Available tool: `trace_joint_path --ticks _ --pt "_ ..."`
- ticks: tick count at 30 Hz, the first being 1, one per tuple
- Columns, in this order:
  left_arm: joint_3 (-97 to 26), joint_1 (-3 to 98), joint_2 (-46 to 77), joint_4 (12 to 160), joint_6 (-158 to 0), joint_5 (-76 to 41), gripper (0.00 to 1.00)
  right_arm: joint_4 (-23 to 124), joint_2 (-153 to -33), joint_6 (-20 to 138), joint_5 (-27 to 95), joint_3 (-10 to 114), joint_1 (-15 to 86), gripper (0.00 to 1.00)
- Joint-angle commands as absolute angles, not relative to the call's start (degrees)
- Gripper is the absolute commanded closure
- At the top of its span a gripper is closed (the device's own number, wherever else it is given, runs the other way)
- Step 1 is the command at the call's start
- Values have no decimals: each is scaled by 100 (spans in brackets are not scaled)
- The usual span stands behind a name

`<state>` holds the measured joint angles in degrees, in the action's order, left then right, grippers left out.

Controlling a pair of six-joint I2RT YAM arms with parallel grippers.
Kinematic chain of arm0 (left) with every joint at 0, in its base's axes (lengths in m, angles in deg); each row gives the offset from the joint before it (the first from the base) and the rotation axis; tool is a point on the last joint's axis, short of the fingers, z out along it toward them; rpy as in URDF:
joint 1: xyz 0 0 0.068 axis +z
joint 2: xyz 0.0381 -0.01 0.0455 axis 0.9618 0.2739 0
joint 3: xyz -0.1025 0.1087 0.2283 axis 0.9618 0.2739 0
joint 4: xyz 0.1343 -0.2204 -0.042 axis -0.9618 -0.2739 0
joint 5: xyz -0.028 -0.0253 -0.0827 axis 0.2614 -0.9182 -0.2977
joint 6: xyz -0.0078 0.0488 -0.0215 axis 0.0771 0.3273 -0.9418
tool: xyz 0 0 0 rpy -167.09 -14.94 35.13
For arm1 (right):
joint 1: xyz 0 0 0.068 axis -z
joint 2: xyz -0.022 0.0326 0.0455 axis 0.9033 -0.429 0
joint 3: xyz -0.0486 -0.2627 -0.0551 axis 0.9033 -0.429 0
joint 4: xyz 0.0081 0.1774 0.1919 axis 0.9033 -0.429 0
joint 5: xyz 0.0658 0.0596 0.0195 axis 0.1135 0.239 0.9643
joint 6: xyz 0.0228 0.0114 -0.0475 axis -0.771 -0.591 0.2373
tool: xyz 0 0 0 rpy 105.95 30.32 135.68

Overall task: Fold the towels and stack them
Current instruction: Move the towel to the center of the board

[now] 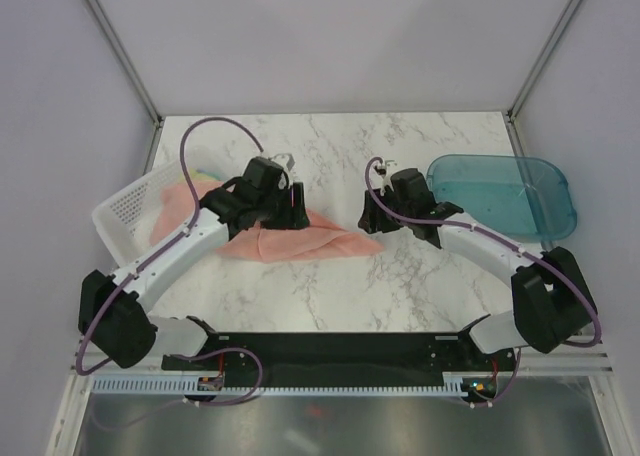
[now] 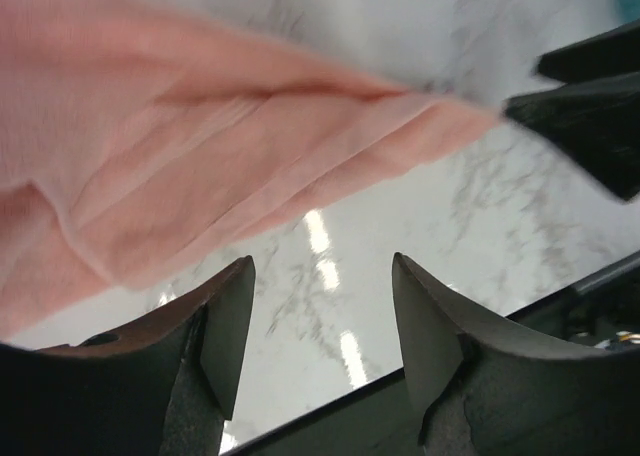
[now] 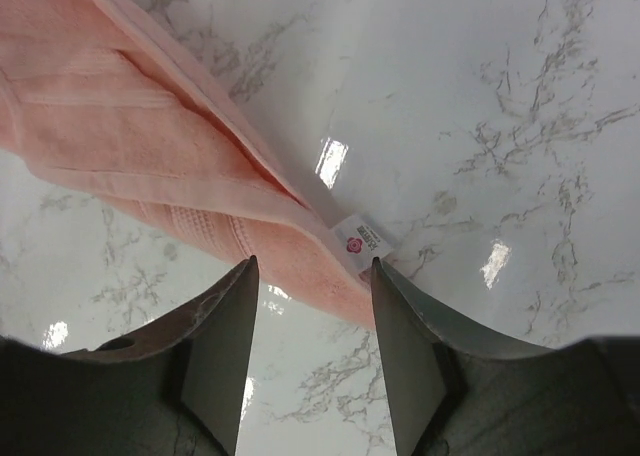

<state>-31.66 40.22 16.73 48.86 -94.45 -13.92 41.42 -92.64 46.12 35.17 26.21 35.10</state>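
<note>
Straddling the towel's (image 1: 300, 241) tagged right corner, my right gripper (image 3: 312, 346) stands spread, not yet pinching. The towel runs leftward across the table (image 1: 400, 286) to my left gripper (image 2: 318, 326), spread and empty.

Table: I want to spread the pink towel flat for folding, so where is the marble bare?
Two patches of the table are bare: the far strip, between the back wall and the left gripper and right gripper, and the near middle, between the pink towel and the black base rail. The band between is crowded: basket, towel, grippers, teal tray.
</note>
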Motion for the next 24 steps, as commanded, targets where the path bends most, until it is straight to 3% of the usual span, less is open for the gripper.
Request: trace_joint_path --ticks 1,8,17,24 --pt "-2204 4009 1653 4398 -9908 -785 36 4217 -9413 4989 3500 2654 3602 44" --pt "-913 4009 889 5258 -11287 -688 35 4208 -9615 4796 4035 2355 4139 47" --pt "248 4202 580 5558 -11667 77 35 5217 -9326 4436 4386 1424 4174 52" --pt "503 4642 888 5558 -11667 77 35 5509 -9317 4479 4308 1291 4174 45"
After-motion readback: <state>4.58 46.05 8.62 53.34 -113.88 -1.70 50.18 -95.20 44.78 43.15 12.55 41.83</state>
